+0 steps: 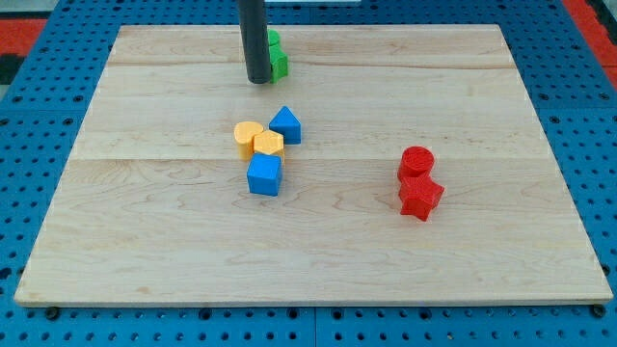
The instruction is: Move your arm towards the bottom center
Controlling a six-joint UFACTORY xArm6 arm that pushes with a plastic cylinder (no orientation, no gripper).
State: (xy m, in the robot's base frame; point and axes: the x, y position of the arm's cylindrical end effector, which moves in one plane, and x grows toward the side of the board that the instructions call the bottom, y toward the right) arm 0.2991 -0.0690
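Note:
My tip (258,82) rests on the wooden board (145,212) near the view's top, left of centre. It stands just left of, and partly hides, a green block (278,60); whether they touch I cannot tell. Below it, in the middle, lies a cluster: a blue triangular block (285,124), a yellow heart-shaped block (247,135), a yellow hexagonal block (269,145) and a blue cube (264,175). At the view's right sit a red cylinder (416,161) and a red star-like block (420,197).
The board lies on a blue pegboard surface (39,145) that borders it on all sides.

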